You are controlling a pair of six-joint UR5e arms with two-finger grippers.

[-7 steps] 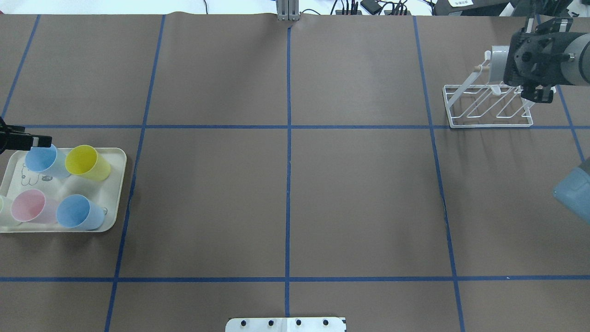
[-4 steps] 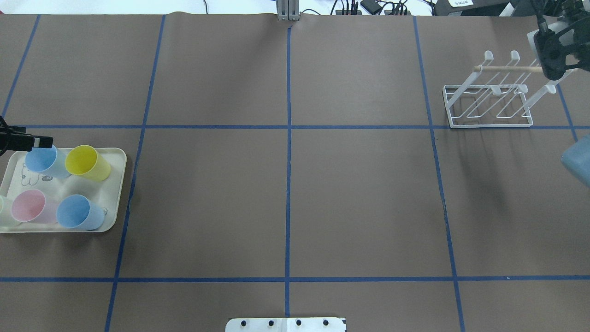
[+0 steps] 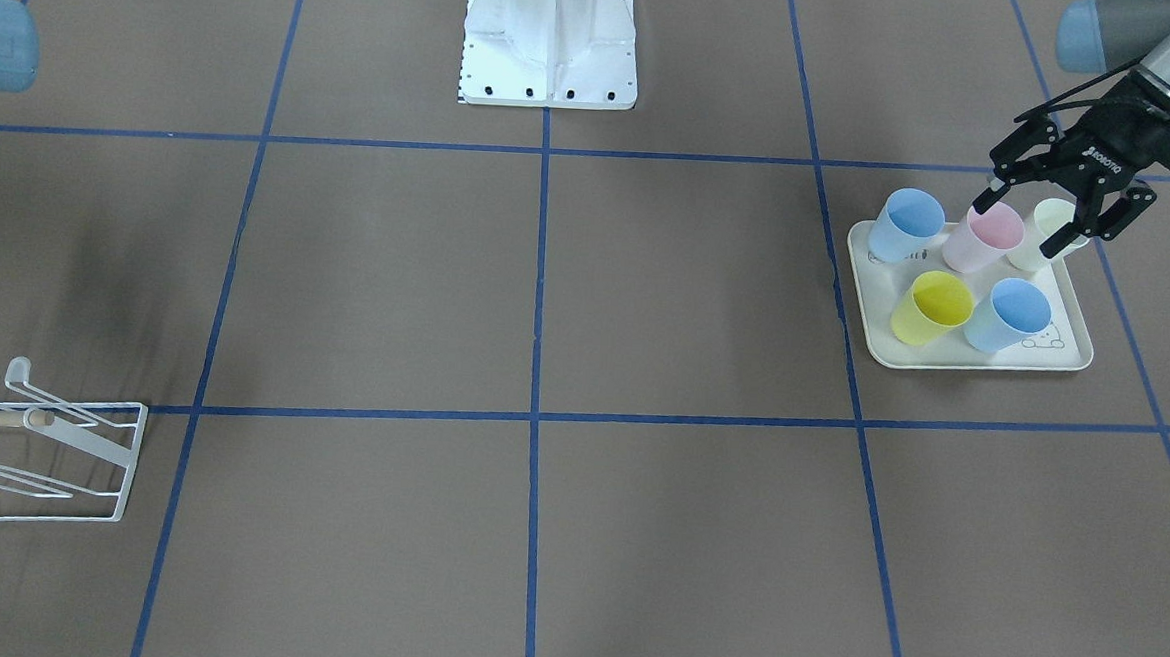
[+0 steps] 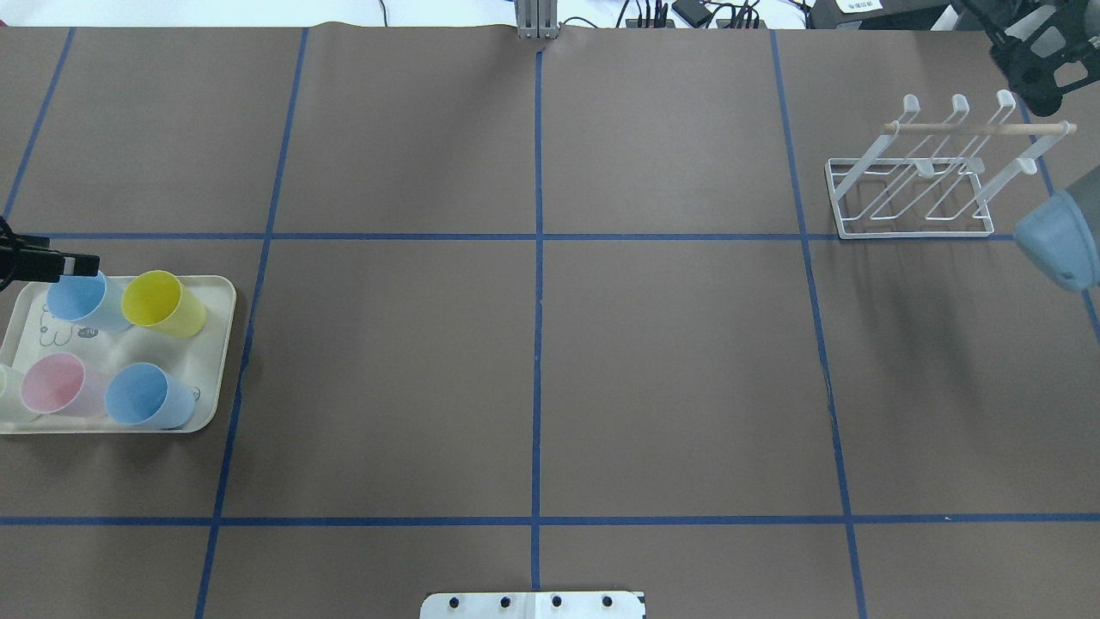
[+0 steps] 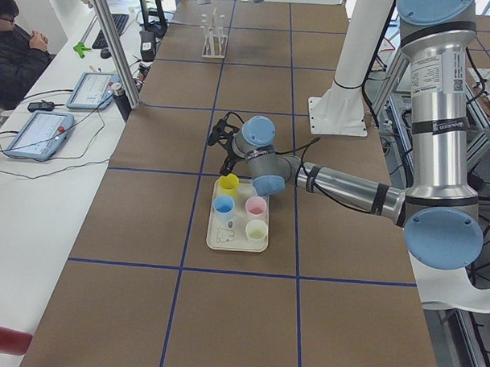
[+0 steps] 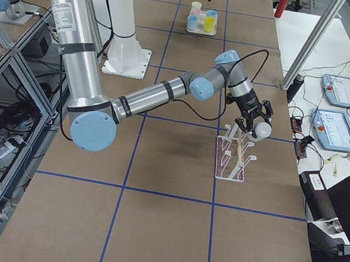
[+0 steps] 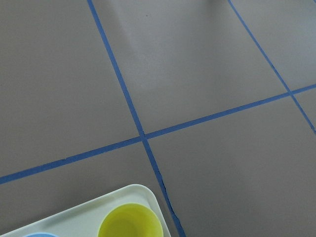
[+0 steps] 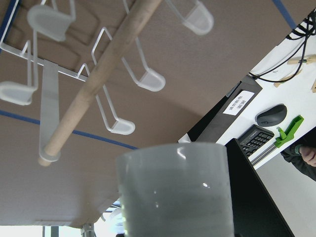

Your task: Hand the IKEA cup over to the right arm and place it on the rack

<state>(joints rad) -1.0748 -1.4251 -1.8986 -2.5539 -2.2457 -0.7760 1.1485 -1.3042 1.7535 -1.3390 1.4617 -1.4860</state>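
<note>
Several pastel IKEA cups stand on a cream tray (image 3: 964, 360): two blue ones (image 3: 906, 225), a pink one (image 3: 985, 239), a pale green one (image 3: 1049, 225) and a yellow one (image 3: 932, 307). My left gripper (image 3: 1023, 226) hovers open and empty above the tray; one finger shows at the overhead view's left edge (image 4: 64, 264). My right gripper (image 6: 255, 122) is shut on a pale grey cup (image 6: 262, 130), held in the air just beyond the white wire rack (image 4: 915, 185). The right wrist view shows the cup (image 8: 173, 192) close to the rack's dowel (image 8: 98, 74).
The rack (image 3: 38, 450) holds no cups and stands at the table's far right corner area. The right arm's blue elbow cap (image 4: 1061, 241) hangs beside it. Blue tape lines grid the brown table. Operator desks with tablets (image 6: 337, 92) border the far edge.
My right gripper has carried the grey cup from over the rack's prongs away to the far right, past the dowel. The left gripper and tray cups have not moved.
</note>
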